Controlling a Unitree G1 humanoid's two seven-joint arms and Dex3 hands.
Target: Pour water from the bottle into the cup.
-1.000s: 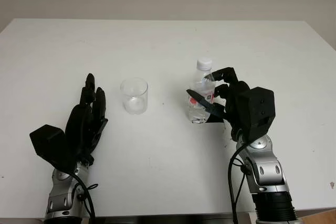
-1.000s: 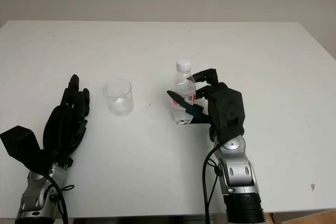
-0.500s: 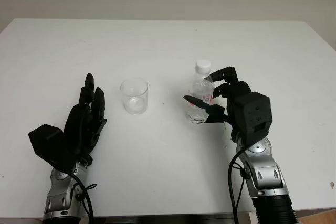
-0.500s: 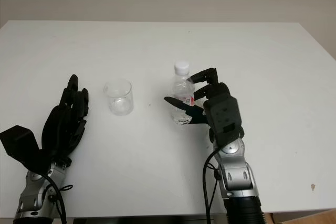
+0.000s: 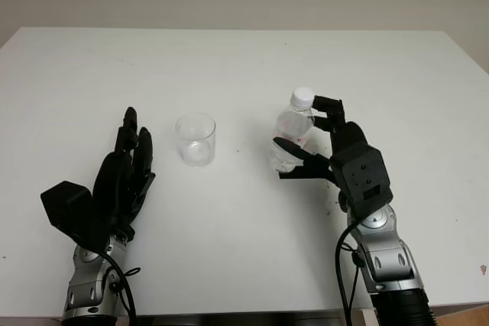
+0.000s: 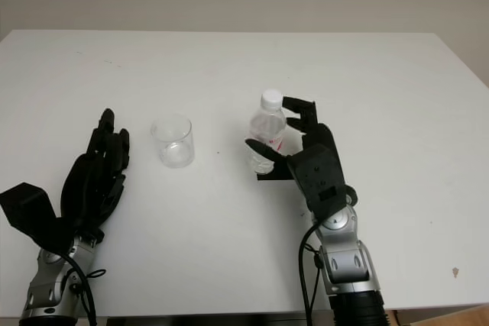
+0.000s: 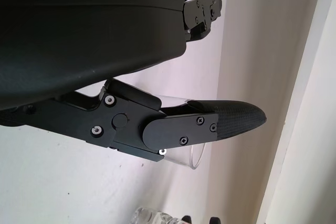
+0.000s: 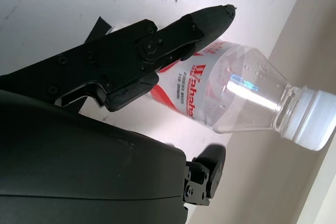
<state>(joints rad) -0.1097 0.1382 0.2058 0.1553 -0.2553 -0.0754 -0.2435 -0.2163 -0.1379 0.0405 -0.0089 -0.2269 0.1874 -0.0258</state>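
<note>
We hold the bottle (image 5: 292, 132) mid-body in the right hand (image 5: 336, 159), at 3 o'clock from the cup (image 5: 195, 139). We judge it light, thin-walled and crushable (white cap still fitted). The left hand (image 5: 122, 177) waits open at the cup's 8 o'clock.

Right hand (image 6: 294, 146) right of table (image 6: 229, 59) centre, fingers curled round bottle (image 6: 265, 137). Bottle clear, red label, white cap on, top tilted slightly toward right edge. Cup (image 6: 173, 140) clear, upright, left of bottle, apart from it. Left hand (image 6: 95, 177) open, near front-left corner, just left of cup, not touching. Both arms enter over front edge.
</note>
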